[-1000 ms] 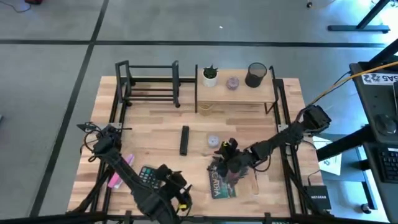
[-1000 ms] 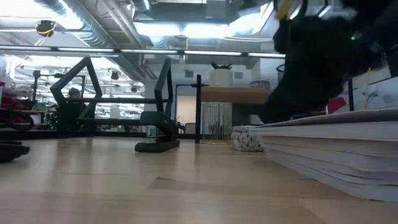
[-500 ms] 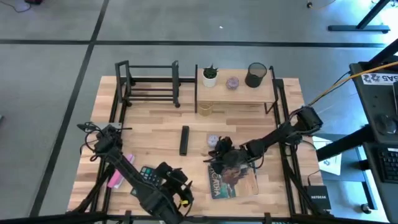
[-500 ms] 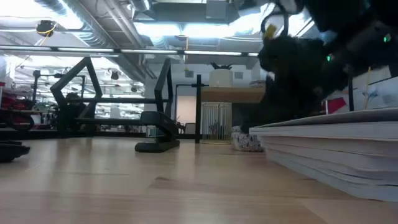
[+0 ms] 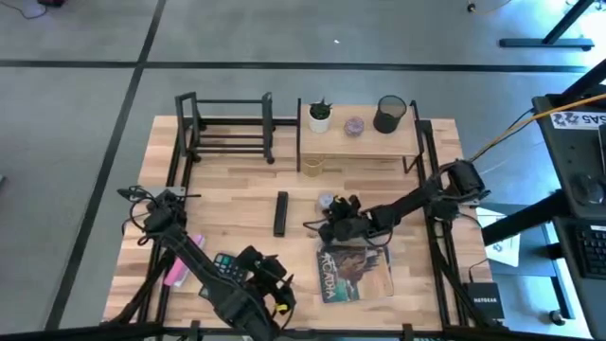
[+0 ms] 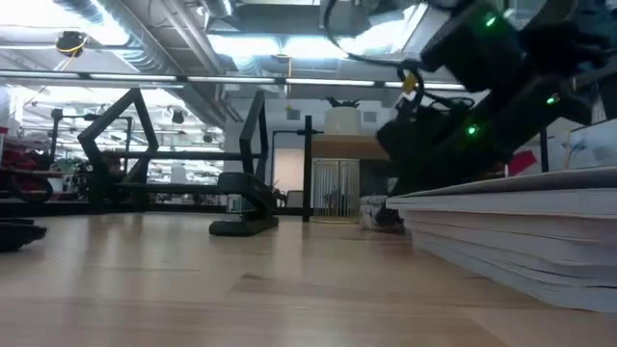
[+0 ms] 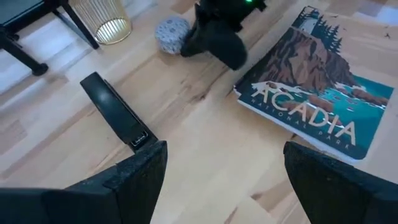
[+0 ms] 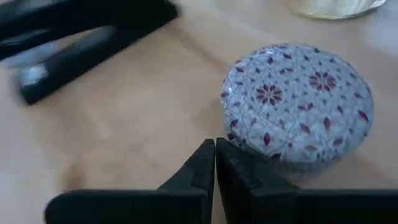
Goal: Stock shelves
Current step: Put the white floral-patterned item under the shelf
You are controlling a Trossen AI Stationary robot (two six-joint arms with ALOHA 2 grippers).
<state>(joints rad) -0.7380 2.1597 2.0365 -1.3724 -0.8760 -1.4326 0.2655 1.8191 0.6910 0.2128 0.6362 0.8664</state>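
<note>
Butcher-block table [image 5: 237, 189] (round patterned tin [image 8: 297, 99])

Readable text: a book cover, a small box, and a partial sign.
The book [image 7: 317, 93] lying flat on the table has a cover illustrated with cliffs and sea, reading "ACADIA" in large letters with "NATIONAL PARK" in smaller letters below. In the high view, a black box [image 5: 483, 301] at the table's right edge reads "NETGEAR". At the far right a white label [image 5: 579, 119] shows letters too cut off to read surely.
</note>
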